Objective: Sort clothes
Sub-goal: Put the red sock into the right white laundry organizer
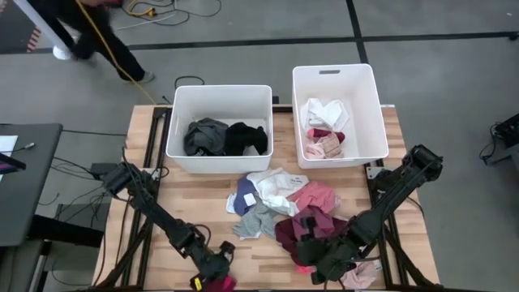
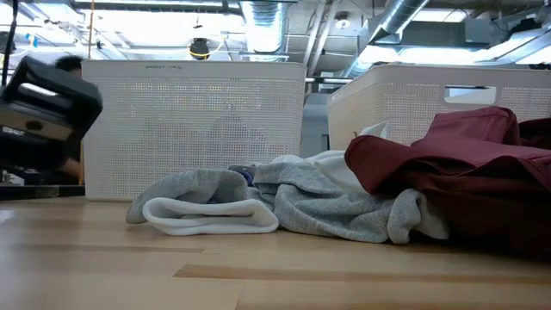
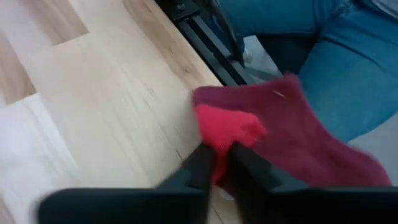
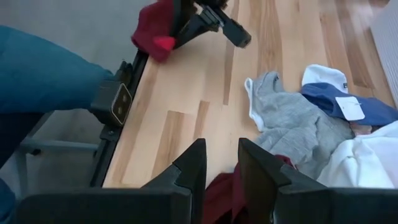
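A maroon cloth (image 3: 298,130) lies at the table's near edge, partly over the black rail. My left gripper (image 3: 222,152) is shut on it there, and shows from above (image 1: 212,272) and in the right wrist view (image 4: 186,25). A pile of clothes (image 1: 276,203) in grey, white, blue, pink and maroon rests on the table's middle. My right gripper (image 4: 217,165) hangs open over the pile's near right side, above a maroon garment (image 4: 214,196); whether it touches that garment I cannot tell. My left gripper pinches a bunched red fold (image 3: 227,127) of the maroon cloth between its two fingers. The fingers slant down toward the table's near edge. The rest of the cloth spreads beyond the fingers, across the table's edge and rail.
Two white bins stand at the far side: the left bin (image 1: 219,91) holds black and grey clothes, the right bin (image 1: 334,71) white and pink ones. A person in blue jeans (image 3: 323,56) stands close to the near edge. Bare wood (image 1: 174,199) lies left of the pile.
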You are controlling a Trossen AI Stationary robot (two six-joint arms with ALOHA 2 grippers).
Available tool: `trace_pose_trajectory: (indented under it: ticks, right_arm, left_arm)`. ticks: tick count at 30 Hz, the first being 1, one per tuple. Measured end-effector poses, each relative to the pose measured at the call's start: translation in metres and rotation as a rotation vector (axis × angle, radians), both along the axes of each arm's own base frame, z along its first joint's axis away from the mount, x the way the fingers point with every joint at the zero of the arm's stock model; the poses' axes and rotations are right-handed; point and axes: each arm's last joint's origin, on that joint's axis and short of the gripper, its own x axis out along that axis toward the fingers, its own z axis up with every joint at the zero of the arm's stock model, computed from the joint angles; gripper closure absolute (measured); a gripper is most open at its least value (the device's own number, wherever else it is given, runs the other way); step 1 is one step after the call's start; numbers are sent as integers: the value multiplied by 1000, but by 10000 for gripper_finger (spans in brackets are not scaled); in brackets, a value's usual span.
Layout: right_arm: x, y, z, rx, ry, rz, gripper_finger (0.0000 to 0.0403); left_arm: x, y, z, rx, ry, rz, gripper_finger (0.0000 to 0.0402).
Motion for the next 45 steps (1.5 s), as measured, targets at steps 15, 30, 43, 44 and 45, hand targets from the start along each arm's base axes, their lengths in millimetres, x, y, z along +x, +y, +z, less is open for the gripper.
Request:
trace_pose_trajectory:
  ticks: [15,30,43,44,45]
  right_arm:
    - [7,4,-6,2,-18,6,294]
    - [42,-3,-15,-59,-133,46,257]
    - [84,-52,0,-75,-291,-64,130]
    - [87,-55,2,-74,-310,-71,130]
    - [89,-58,3,-75,-325,-76,129]
  left_arm:
    - [-3,17,21,176,-68,-6,400]
    - [-43,80,155,287,-457,161,401]
    - [-66,133,211,358,-697,288,401]
    - [-66,136,212,369,-704,296,401]
    - [-66,138,213,380,-711,304,401]
